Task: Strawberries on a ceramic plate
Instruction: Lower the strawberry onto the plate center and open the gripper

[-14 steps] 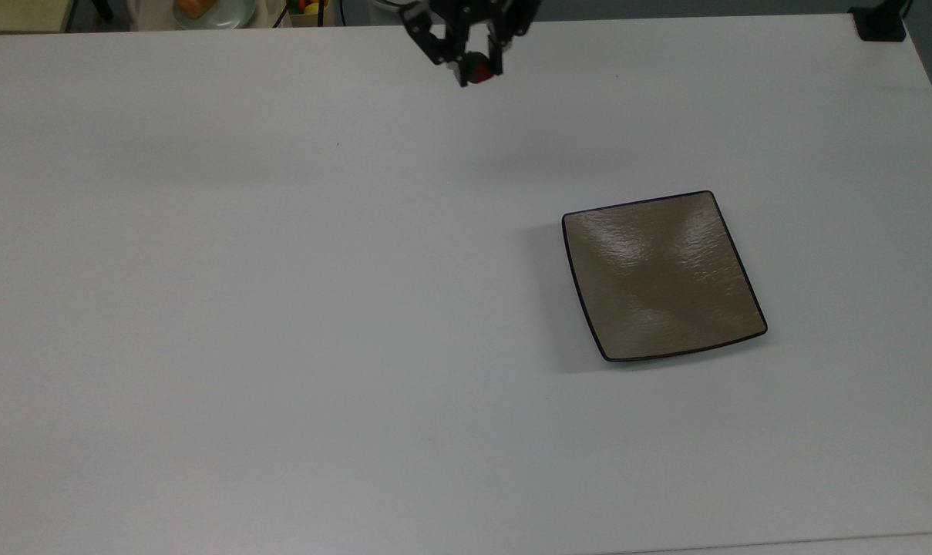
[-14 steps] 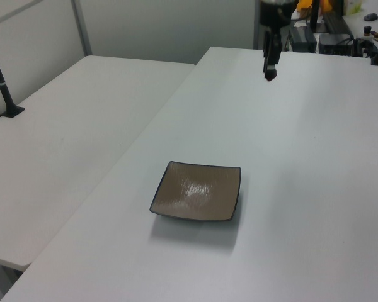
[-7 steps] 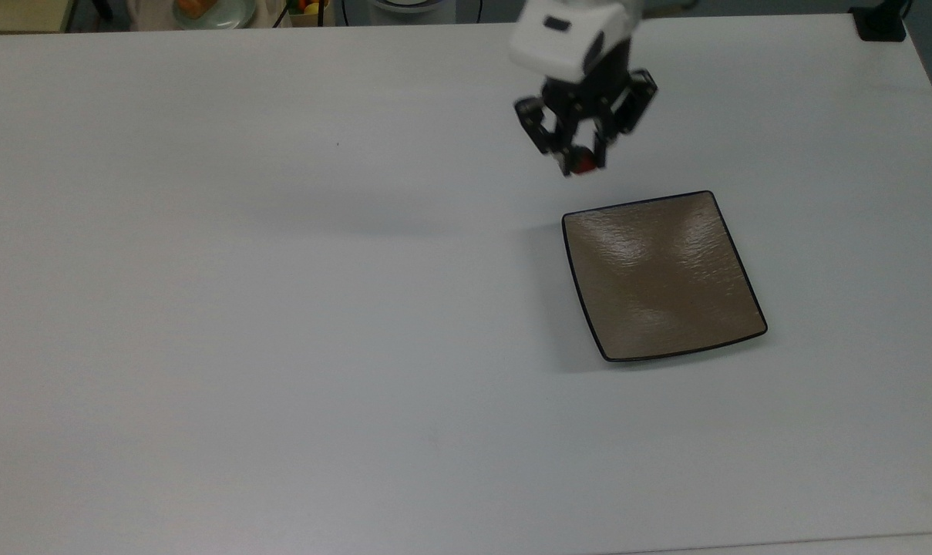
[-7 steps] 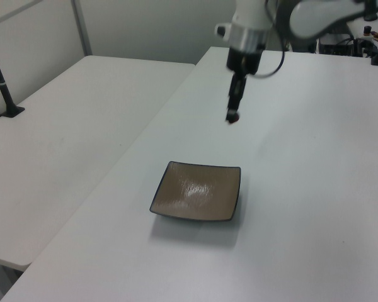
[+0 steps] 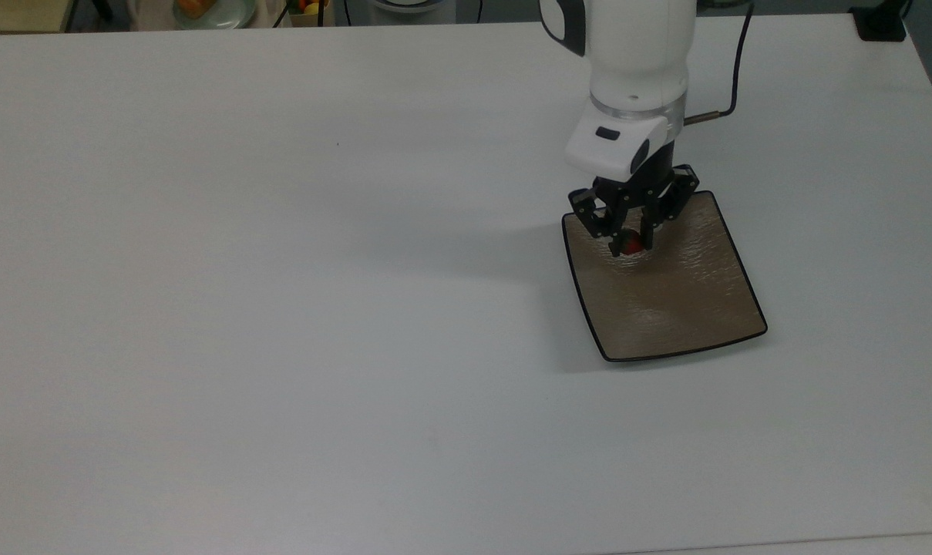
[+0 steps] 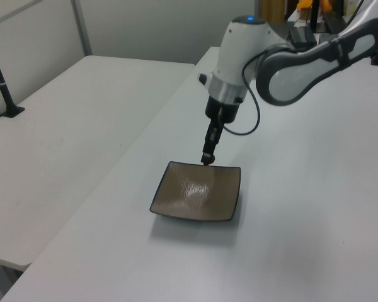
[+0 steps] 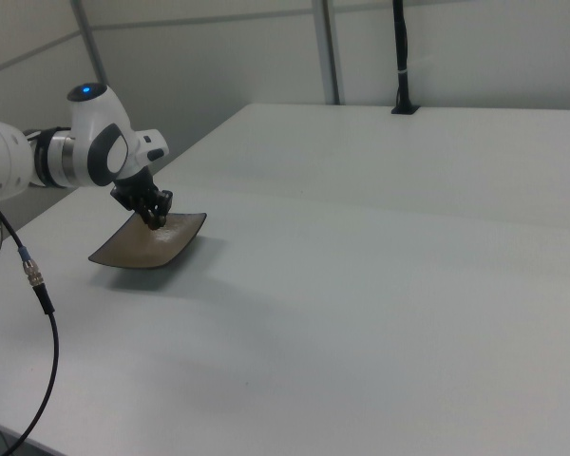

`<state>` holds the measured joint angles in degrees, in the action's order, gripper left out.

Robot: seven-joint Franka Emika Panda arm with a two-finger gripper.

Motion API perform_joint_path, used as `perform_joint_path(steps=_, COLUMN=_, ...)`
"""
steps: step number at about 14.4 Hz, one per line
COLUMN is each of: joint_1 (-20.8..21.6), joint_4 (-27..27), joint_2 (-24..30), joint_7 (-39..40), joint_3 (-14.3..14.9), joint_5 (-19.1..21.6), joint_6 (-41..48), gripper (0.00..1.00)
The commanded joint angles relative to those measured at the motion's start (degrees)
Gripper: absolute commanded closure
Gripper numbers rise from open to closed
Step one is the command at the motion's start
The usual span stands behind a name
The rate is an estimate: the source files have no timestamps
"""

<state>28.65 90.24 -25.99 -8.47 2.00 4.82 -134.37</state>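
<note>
Black two-finger gripper, jaws closed on tiny red strawberry, over far part of square glossy tan-brown ceramic plate on white surface.

White, rounded arm with grey joint sections, a blue light on top, a thin black cable, and a black end effector with 2 fingers.

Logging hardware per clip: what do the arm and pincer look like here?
A glossy white, rounded arm with dark grey joint sections, a blue light on top in the left view, and a thin black cable. The pincer is black with skeletal linkage fingers.
</note>
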Motion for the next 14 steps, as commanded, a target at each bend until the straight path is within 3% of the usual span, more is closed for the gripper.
perform_joint_path(steps=1, joint_1=0.53, joint_4=-0.24, joint_2=-3.61, joint_7=-1.02, joint_3=-1.56, joint_5=0.9, joint_6=-5.71, gripper=0.93)
perform_joint_path(steps=2, joint_1=0.53, joint_4=-0.24, joint_2=-4.32, joint_7=-1.02, joint_3=-1.82, joint_5=0.9, joint_6=-7.29, gripper=0.93)
perform_joint_path(steps=4, joint_1=0.53, joint_4=-0.24, joint_2=-5.64, joint_7=-1.02, joint_3=-2.61, joint_5=0.9, joint_6=-9.76, gripper=0.84)
perform_joint_path(steps=6, joint_1=0.61, joint_4=-0.24, joint_2=-6.26, joint_7=-1.02, joint_3=-2.62, joint_5=0.9, joint_6=-10.12, gripper=0.51)
perform_joint_path(steps=7, joint_1=0.53, joint_4=-0.24, joint_2=-6.26, joint_7=-1.02, joint_3=-2.62, joint_5=0.9, joint_6=-10.04, gripper=0.18)
perform_joint_path(steps=8, joint_1=0.61, joint_4=-0.33, joint_2=-6.18, joint_7=-0.85, joint_3=-2.62, joint_5=0.55, joint_6=-10.03, gripper=0.0)
perform_joint_path(steps=14, joint_1=0.35, joint_4=0.55, joint_2=-2.5, joint_7=-0.84, joint_3=-2.62, joint_5=-0.25, joint_6=-8.02, gripper=0.0)
